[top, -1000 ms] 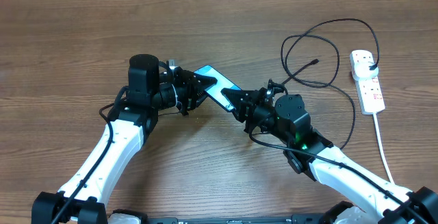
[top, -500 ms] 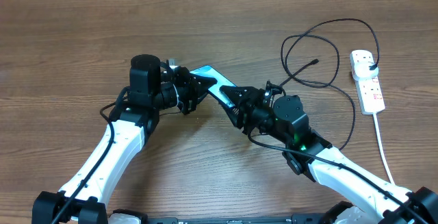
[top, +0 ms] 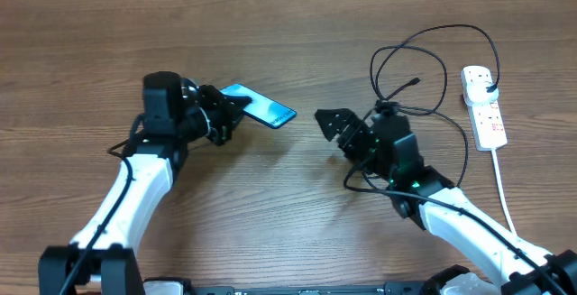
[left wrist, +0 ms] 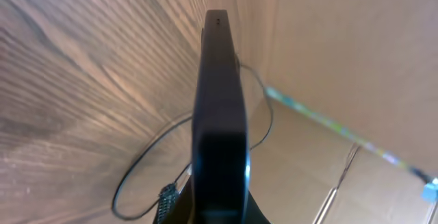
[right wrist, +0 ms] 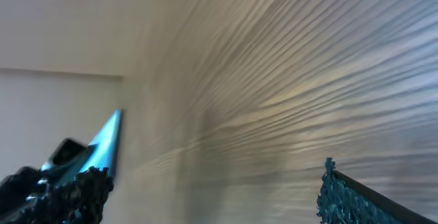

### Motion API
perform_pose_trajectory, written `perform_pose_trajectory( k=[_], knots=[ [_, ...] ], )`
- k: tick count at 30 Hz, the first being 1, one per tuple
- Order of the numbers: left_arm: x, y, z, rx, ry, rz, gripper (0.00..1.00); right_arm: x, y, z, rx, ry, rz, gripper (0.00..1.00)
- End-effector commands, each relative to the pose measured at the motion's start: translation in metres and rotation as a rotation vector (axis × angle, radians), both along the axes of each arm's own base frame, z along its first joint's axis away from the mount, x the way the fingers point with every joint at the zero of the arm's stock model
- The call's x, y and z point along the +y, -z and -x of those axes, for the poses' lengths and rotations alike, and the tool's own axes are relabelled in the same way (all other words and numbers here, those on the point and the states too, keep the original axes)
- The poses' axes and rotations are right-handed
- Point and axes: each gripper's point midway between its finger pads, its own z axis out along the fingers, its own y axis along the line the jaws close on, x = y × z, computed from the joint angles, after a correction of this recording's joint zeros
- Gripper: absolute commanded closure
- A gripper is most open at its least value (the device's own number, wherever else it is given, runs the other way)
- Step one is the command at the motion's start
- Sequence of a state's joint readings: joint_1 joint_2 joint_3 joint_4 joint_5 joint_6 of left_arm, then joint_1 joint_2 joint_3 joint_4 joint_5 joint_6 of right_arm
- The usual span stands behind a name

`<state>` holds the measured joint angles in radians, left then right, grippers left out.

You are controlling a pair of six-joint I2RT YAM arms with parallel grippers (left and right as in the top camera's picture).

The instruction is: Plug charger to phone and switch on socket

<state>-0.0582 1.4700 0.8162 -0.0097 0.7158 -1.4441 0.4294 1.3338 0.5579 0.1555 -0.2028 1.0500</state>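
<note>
The phone point(top: 270, 109) shows its teal screen left of the table's middle, lifted at a tilt, and my left gripper point(top: 236, 107) is shut on its left end. In the left wrist view the phone point(left wrist: 219, 107) runs edge-on out from between the jaws. My right gripper point(top: 332, 122) stands open a short way right of the phone, holding nothing; its wrist view shows the phone's teal edge point(right wrist: 104, 145) past the left finger. The charger point(top: 410, 69) lies in loose black loops at the back right, its plug tip point(top: 415, 82) free. The white socket point(top: 484, 107) lies at the far right with a white adapter point(top: 488, 81) in it.
A thick white cord point(top: 505, 187) runs from the socket toward the front right edge. The charger's loops reach down beside my right arm point(top: 424, 182). Bare wooden tabletop point(top: 288, 24) spreads behind and in front of the phone.
My right gripper has opened, let go of the phone and backed off to the right. The left gripper has shut on the phone and carried it to the left.
</note>
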Motion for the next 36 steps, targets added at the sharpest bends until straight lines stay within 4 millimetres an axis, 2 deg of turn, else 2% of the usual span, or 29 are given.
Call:
perform_pose_trajectory(
  k=[1, 3, 4, 6, 8, 10, 12, 16, 18, 21, 24, 28, 29, 31, 34, 36],
  knots=[
    [-0.015, 0.001, -0.009, 0.028, 0.09, 0.133, 0.96, -0.029, -0.009, -0.007, -0.093, -0.022, 0.158, 0.0],
    [-0.025, -0.001, -0.019, 0.022, 0.154, 0.194, 0.96, -0.049, -0.009, -0.01, -0.049, 0.019, 0.23, 0.0],
    [-0.033, -0.003, -0.028, 0.016, 0.224, 0.241, 0.96, -0.068, -0.013, -0.012, 0.012, 0.08, 0.292, 0.0],
    [-0.046, -0.007, -0.039, 0.023, 0.337, 0.313, 0.96, -0.097, -0.03, -0.015, 0.087, 0.153, 0.394, 0.0],
    [-0.055, -0.013, -0.045, 0.007, 0.429, 0.359, 0.96, -0.114, -0.053, -0.018, 0.116, 0.175, 0.47, 0.0],
    [-0.064, -0.021, -0.046, -0.016, 0.522, 0.404, 0.96, -0.117, -0.08, -0.023, 0.062, 0.104, 0.543, 0.0],
    [-0.068, -0.025, -0.045, -0.041, 0.568, 0.419, 0.96, -0.115, -0.097, -0.028, 0.005, 0.082, 0.565, 0.0],
    [-0.069, -0.029, -0.04, -0.093, 0.615, 0.419, 0.96, -0.118, -0.097, -0.034, -0.007, 0.091, 0.586, 0.0],
    [-0.069, -0.03, -0.038, -0.118, 0.632, 0.416, 0.96, -0.124, -0.093, -0.04, 0.0, 0.123, 0.614, 0.0],
    [-0.069, -0.03, -0.038, -0.146, 0.641, 0.407, 0.96, -0.136, -0.075, -0.044, 0.109, 0.208, 0.636, 0.01],
    [-0.07, -0.03, -0.038, -0.149, 0.643, 0.406, 0.96, -0.136, -0.06, -0.053, 0.214, 0.198, 0.668, 0.01],
    [-0.07, -0.031, -0.036, -0.152, 0.651, 0.408, 0.96, -0.139, -0.035, -0.086, 0.343, 0.211, 0.737, 0.0],
    [-0.072, -0.031, -0.036, -0.151, 0.655, 0.409, 0.96, -0.141, -0.027, -0.099, 0.363, 0.225, 0.769, 0.04],
    [-0.073, -0.031, -0.035, -0.154, 0.659, 0.408, 0.96, -0.15, -0.012, -0.113, 0.393, 0.284, 0.81, 0.16],
    [-0.078, -0.031, -0.032, -0.152, 0.672, 0.411, 0.96, -0.161, 0.018, -0.123, 0.447, 0.356, 0.829, 0.28],
    [-0.082, -0.031, -0.03, -0.15, 0.682, 0.412, 0.96, -0.165, 0.038, -0.13, 0.471, 0.377, 0.822, 0.3]
  ],
)
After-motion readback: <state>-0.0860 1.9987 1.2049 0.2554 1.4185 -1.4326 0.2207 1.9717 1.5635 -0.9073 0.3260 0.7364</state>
